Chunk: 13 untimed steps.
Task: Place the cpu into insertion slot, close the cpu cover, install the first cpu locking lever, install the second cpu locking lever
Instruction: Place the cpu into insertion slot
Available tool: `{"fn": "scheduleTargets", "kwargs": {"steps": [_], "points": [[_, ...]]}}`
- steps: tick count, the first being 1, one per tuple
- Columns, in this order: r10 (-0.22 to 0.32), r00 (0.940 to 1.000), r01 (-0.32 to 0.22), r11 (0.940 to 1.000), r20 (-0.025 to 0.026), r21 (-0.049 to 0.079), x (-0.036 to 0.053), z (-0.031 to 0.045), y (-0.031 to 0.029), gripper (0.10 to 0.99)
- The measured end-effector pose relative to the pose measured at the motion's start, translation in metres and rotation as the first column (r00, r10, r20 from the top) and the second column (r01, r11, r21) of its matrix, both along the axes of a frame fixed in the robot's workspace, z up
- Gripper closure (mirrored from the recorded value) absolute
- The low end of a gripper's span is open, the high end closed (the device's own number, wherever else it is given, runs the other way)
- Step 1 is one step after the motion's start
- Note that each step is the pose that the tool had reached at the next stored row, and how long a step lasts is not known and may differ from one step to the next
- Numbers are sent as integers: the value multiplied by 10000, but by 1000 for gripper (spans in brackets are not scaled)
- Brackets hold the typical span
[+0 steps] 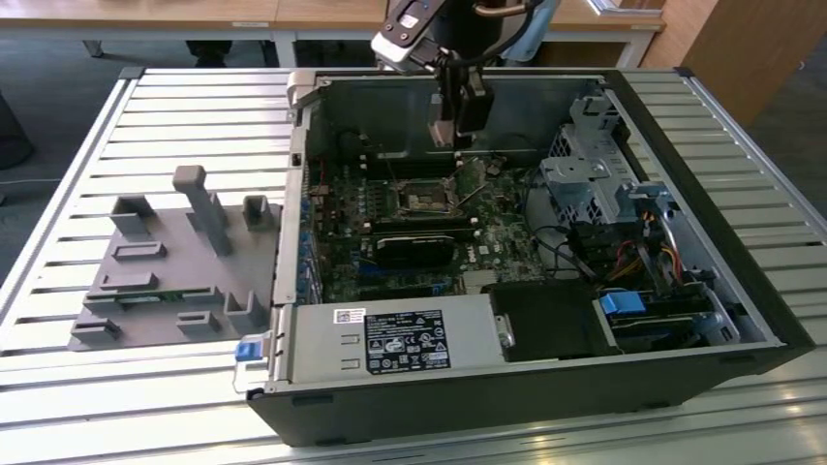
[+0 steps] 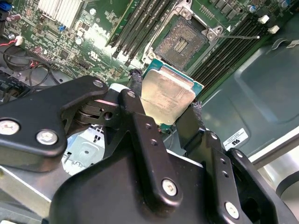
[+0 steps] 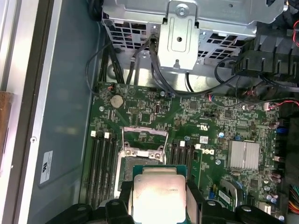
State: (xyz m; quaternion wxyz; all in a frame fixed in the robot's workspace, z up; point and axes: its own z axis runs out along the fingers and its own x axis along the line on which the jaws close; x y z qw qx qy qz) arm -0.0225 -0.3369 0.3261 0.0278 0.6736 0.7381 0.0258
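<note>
cpu (image 2: 167,95) clamped in claw (image 2: 166,94), near insertion slot (image 2: 184,41)

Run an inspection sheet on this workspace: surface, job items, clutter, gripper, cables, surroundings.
Surface: slatted metal table, with an open computer case lying on it.
Job's things: the cpu is held above the green board, not yet seated. The insertion slot is uncovered and empty.
Clutter: a grey fixture tray sits beside the case, on the exterior view's left.
Gripper: the gripper is shut on the cpu's edges and hangs inside the case, near the slot.
Cables: black leads run over the board edge, and coloured wires lie by the drive bay. None cross the slot.
Surroundings: wooden desks stand behind the table.
</note>
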Motion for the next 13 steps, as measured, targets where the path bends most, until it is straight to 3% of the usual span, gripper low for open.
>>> {"fn": "scheduleTargets", "kwargs": {"steps": [13], "points": [[-1,10000,1,10000,-9,-2,0,-63,1,549]]}}
